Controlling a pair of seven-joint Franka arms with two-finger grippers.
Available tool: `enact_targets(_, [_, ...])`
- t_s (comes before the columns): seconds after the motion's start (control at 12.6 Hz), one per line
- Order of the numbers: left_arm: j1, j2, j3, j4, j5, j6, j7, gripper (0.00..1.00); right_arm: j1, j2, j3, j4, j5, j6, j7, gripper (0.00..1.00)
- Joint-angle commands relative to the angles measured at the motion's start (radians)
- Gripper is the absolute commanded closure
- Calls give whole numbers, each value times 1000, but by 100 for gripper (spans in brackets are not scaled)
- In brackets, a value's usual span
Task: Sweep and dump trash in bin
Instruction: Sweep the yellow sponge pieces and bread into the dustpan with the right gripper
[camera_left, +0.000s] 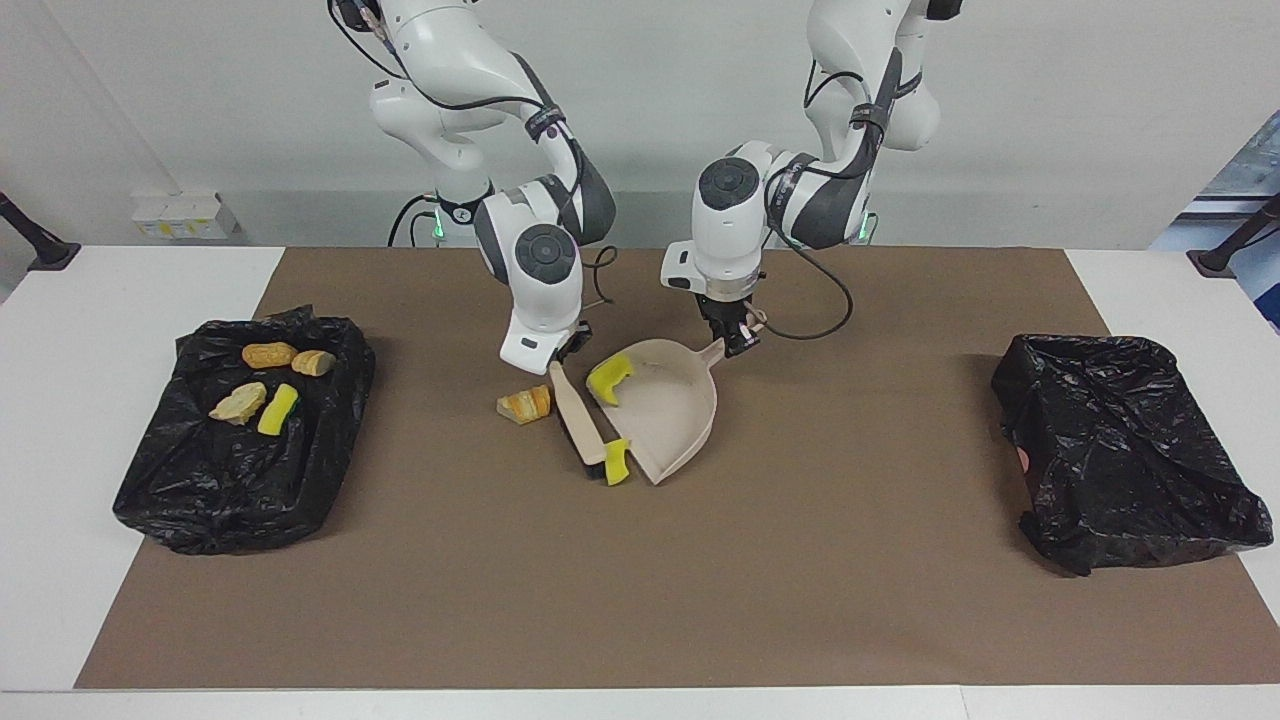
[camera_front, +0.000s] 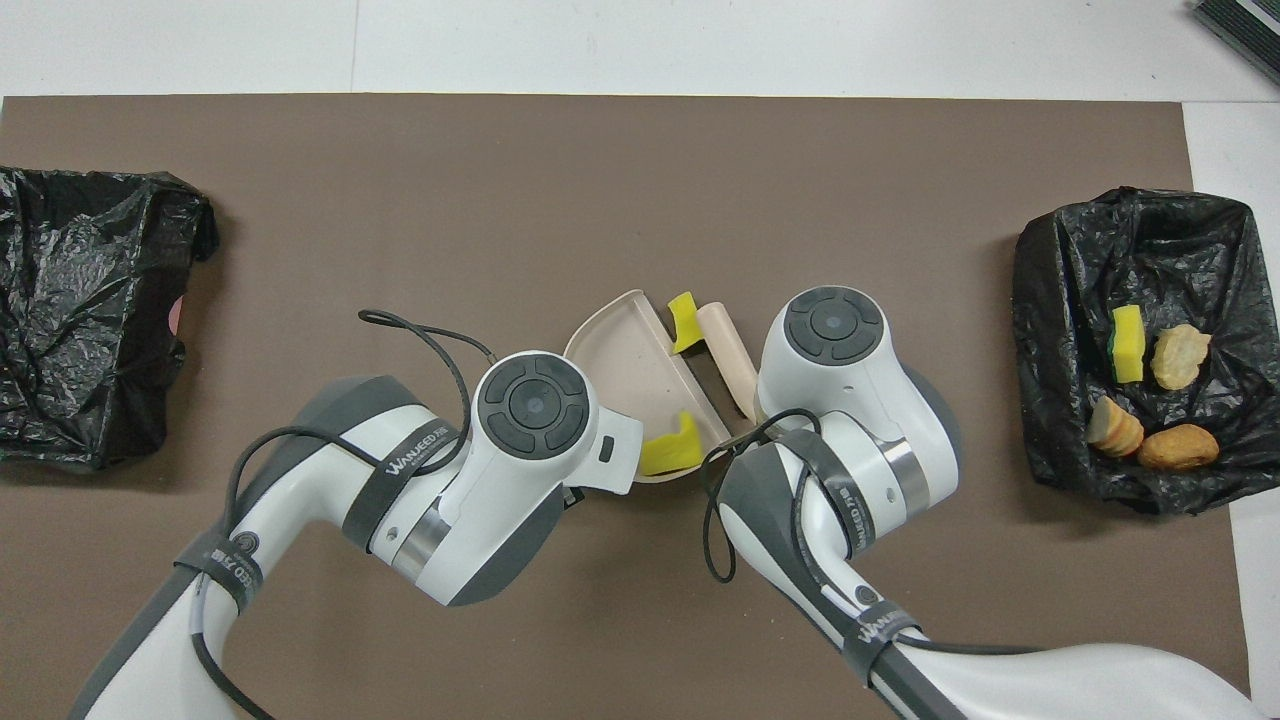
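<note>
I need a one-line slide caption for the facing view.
Right gripper sweeps sponge into dustpan held by left gripper.

Bright, even overhead light, soft shadows under both arms, sharp focus throughout.
</note>
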Motion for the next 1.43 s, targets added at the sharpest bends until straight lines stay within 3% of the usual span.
enact_targets(0.0, [2,-40,4,-51,16,5,21,100,35,-30,1,-23,116,-12,-26,100])
enact_targets(0.32, [6,-40,4,-53,16,6,22,100,99,-31,2,3,176,-17,90,100])
enact_targets(0.63, [6,-41,4,-56,16,5,96,100,79,-79,-7,44,173,-132,98,100])
enact_targets(0.87, [6,-46,4,-63,16,5,102,100,5,-141,-13,43,144,-216,99,100])
enact_targets(1.03, [5,-49,4,-68,16,6,123,100,-42,-152,-13,43,48,-265,103,100])
enact_targets(1.35, [-4,-50,4,-69,16,6,130,100,-160,-157,-13,11,-61,-261,124,100])
